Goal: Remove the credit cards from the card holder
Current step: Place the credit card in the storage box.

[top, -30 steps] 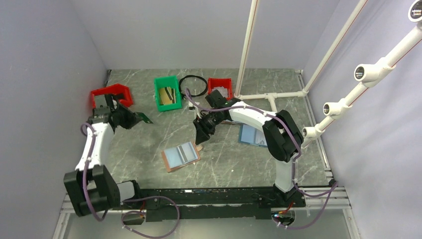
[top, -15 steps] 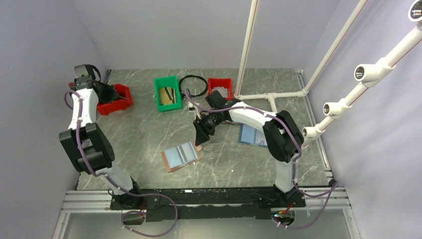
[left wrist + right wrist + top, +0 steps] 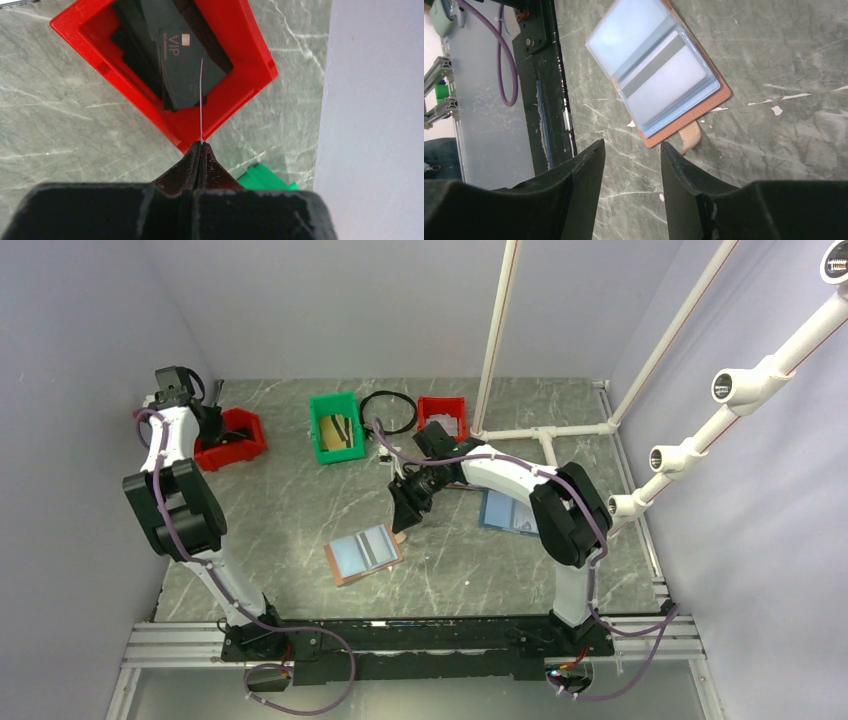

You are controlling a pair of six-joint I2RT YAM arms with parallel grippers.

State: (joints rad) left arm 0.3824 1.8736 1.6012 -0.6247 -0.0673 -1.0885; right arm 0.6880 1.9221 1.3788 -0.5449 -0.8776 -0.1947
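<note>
As card (image 3: pixel 201 100) sits edge-on, barely visible | left jaws pinch it | right jaws spread near card holder (image 3: pixel 634 37)

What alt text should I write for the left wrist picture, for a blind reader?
The left arm's black fingers, pressed shut, pinch a thin card seen edge-on over a red plastic bin. The bin holds dark cards, the top one marked VIP, and stands on a grey-green marbled table beside a pale wall.

Three bins (image 3: pixel 334 400), two card holders (image 3: pixel 350 556)
</note>
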